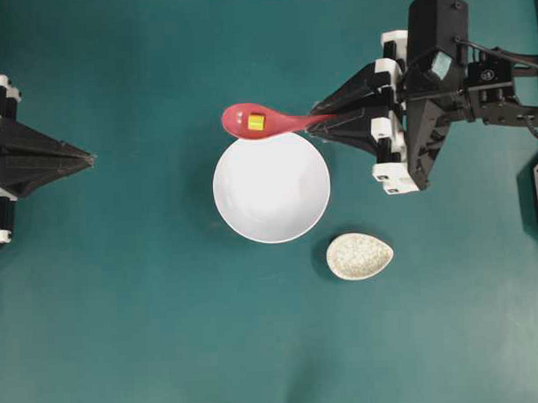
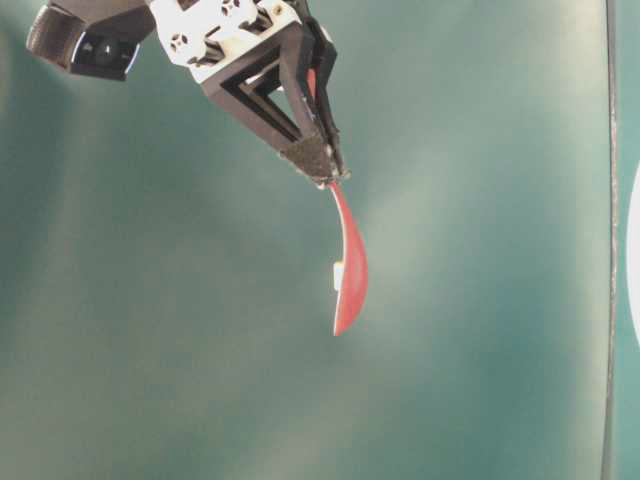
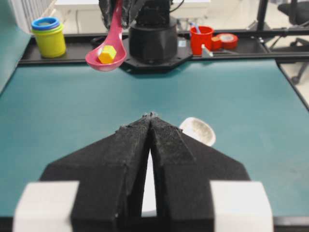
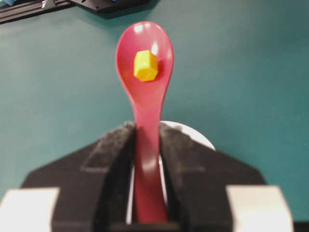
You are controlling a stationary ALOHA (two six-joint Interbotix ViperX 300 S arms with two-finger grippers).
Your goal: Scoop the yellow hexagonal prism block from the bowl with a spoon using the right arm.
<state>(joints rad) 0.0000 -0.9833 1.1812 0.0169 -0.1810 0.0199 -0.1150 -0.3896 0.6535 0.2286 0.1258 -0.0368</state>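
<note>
Pinching the handle of the spoon (image 4: pixel 145 77) between its two pads, the right hand (image 1: pixel 330 121) holds the scoop out ahead of its fingertips, level enough that the block (image 4: pixel 145 65) sits in the hollow. The wrist view shows this best: the handle runs back between the jaws, the scoop lies straight ahead, and the yellow block rests near the middle of it, toward the far end.

Below and just ahead of the hand lies the bowl (image 1: pixel 271 189), empty of the block; from overhead the scoop overlaps the rim at the upper edge of the bowl, mostly over the bench (image 1: pixel 122 304). The left wrist view shows the scoop well above the bench, so the spoon is lifted clear of the bowl, though how high over the rim is hard to judge from these angles. A small speckled dish (image 1: pixel 359 256) sits on the bench to one side of the bowl, apart from it.

The left hand (image 1: pixel 89 158) is across the bench, opposite the right one, its fingers pressed together on nothing.

So the scooping step looks done, with the carry in hand. Next the hand must keep the scoop level and travel smoothly, since the loose block could slide off if the handle rolls.
</note>
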